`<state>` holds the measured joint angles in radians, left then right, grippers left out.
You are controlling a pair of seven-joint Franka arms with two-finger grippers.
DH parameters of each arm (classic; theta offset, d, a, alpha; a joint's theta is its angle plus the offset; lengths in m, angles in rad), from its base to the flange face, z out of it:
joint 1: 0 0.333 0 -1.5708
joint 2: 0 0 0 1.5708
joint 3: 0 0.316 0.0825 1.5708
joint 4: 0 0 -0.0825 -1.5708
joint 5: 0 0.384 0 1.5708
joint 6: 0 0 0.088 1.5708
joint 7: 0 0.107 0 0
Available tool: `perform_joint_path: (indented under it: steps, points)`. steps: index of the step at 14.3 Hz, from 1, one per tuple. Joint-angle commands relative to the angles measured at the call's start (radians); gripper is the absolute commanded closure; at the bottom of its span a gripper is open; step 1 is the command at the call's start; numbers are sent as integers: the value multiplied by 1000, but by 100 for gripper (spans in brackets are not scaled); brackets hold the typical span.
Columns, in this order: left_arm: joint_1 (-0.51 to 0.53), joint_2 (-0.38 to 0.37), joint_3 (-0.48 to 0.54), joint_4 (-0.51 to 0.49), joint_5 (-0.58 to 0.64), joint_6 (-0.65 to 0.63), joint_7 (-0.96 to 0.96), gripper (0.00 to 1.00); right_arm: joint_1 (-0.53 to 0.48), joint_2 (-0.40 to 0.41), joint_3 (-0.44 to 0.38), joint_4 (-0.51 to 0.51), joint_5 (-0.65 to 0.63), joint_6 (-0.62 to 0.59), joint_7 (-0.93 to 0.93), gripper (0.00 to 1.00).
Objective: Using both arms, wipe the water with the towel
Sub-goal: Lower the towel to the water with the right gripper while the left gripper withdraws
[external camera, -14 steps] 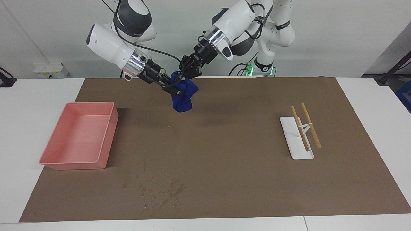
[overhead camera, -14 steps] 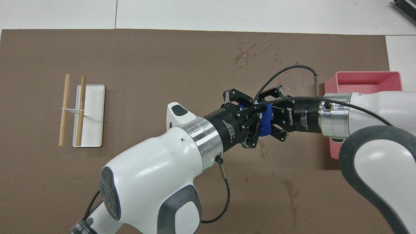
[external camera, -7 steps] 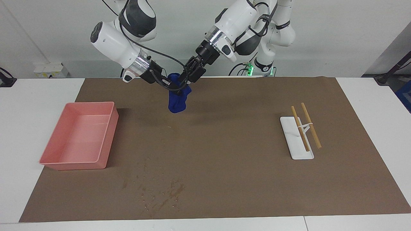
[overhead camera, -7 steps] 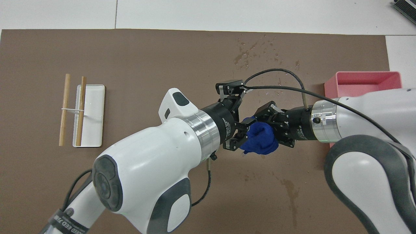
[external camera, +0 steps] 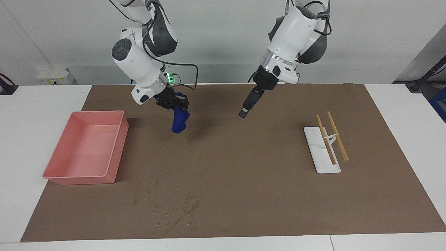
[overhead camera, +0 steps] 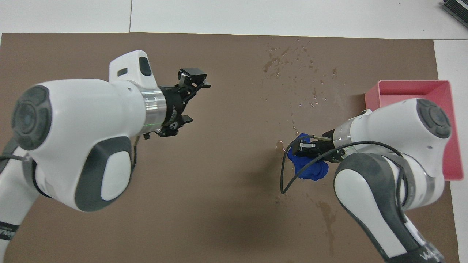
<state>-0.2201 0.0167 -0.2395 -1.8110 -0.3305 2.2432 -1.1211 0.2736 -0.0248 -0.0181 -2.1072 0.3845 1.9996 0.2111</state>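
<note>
Nearest the robots, a thin wet streak (overhead camera: 329,215) marks the brown mat (overhead camera: 219,204) toward the right arm's end of the surface, so that patch looks undried.

Just above the mat there, the right pincer (external camera: 178,108) is clamped on the blue towel (external camera: 179,122), which hangs bunched from it in the air, its lower end close to the mat but not clearly touching. In the overhead view the towel sits at about 4 o'clock from the mat's centre.

The left pincer (external camera: 243,114) hovers empty over the mat's middle, at roughly 11 o'clock in the overhead view; its fingers stand apart there. By my reading the towel now rests with the right arm alone and the left arm is moving away.

The pink bin (external camera: 87,150) sits at the right arm's end, at 3 o'clock overhead. A white tray (external camera: 322,153) with two wooden sticks (external camera: 331,137) lies toward the left arm's end.

Farthest from the robots, the main splash of droplets (external camera: 174,209) spreads near the mat's edge, at about 1 o'clock overhead. It appears untouched, so the wiping itself seems mostly left to do.
</note>
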Motion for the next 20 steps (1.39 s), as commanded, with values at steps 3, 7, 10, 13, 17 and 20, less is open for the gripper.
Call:
perform_joint_path:
  steps: [3,7,10,13,17,20]
  points:
    - [159,-30,-1,28,233,-247,543,0,70,40,3,-140,-64,189,-76,100]
    - [266,-21,3,110,306,-436,1008,0,78,84,3,-192,-64,280,-99,100]
    - [335,-30,8,180,314,-588,1163,0,73,135,3,-192,-64,364,-142,100]
    - [376,-34,14,223,301,-679,1248,0,75,175,3,-180,-64,421,-148,100]
    - [380,-41,9,216,300,-668,1250,0,75,273,3,-136,-64,522,-157,100]
    - [381,-52,11,200,300,-660,1250,0,75,336,3,-51,-64,527,-157,100]
